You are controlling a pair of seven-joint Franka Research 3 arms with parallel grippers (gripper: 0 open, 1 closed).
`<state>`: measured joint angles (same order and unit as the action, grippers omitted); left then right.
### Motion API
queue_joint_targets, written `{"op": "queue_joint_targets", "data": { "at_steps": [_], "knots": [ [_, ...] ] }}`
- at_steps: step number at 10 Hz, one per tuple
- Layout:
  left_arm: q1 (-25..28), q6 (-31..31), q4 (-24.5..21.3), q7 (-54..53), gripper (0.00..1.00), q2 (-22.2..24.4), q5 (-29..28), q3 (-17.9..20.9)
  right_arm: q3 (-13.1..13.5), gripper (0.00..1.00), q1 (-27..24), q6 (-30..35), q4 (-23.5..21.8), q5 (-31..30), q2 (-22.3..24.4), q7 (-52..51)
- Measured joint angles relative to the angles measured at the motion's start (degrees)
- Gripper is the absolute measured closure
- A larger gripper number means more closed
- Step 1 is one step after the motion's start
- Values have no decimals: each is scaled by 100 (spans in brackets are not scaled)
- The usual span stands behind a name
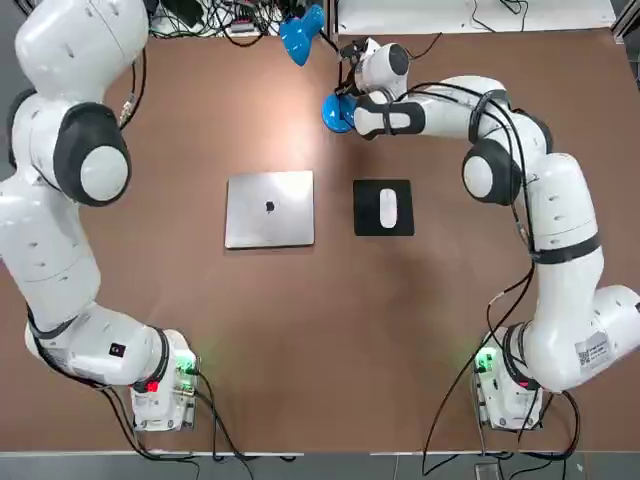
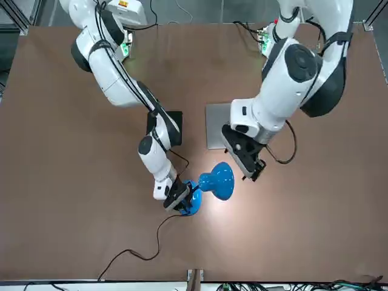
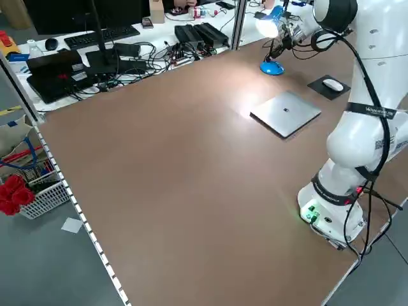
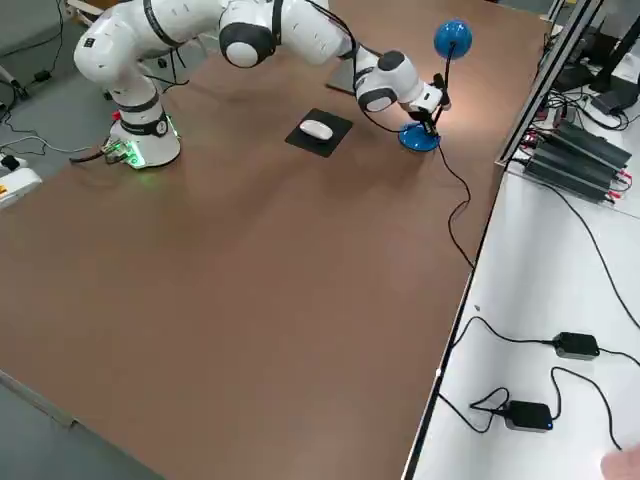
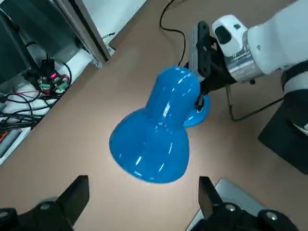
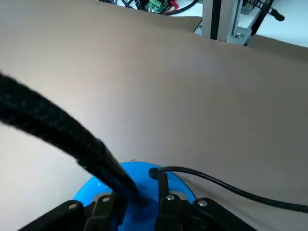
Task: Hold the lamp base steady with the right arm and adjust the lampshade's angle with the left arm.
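Observation:
The lamp base (image 2: 191,207) is a round blue disc near the far table edge, with a thin black neck rising from it. My right gripper (image 2: 177,199) sits low over it. In the right wrist view its fingers (image 6: 103,208) are shut around the neck's foot on the lamp base (image 6: 96,190). The blue cone lampshade (image 2: 219,180) hangs tilted above the table, also seen from overhead as the lampshade (image 1: 300,38). My left gripper (image 5: 142,202) hovers just short of the lampshade (image 5: 156,144), open, with a gap on both sides and no contact.
A closed silver laptop (image 1: 270,208) lies mid-table, with a white mouse (image 1: 387,207) on a black pad (image 1: 362,222) beside it. The lamp's black cord (image 2: 139,253) trails off the far edge. Cables and power supplies crowd the bench beyond.

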<state>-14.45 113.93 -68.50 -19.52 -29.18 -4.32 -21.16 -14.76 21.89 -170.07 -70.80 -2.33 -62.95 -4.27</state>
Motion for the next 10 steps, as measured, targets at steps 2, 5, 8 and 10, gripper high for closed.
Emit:
{"op": "queue_joint_targets", "data": {
  "at_steps": [2,5,8,10],
  "knots": [
    [-40,221,22,112,0,-76,-5,34,42,70,33,0,50,0,-25,0],
    [-37,260,85,112,0,-93,-6,111,113,70,83,-14,87,0,-45,0],
    [-58,242,130,112,0,-89,-6,108,120,73,94,-30,96,0,-55,0],
    [-48,251,150,-47,0,-66,-6,84,125,76,108,-67,98,0,-67,0]
  ]
}}
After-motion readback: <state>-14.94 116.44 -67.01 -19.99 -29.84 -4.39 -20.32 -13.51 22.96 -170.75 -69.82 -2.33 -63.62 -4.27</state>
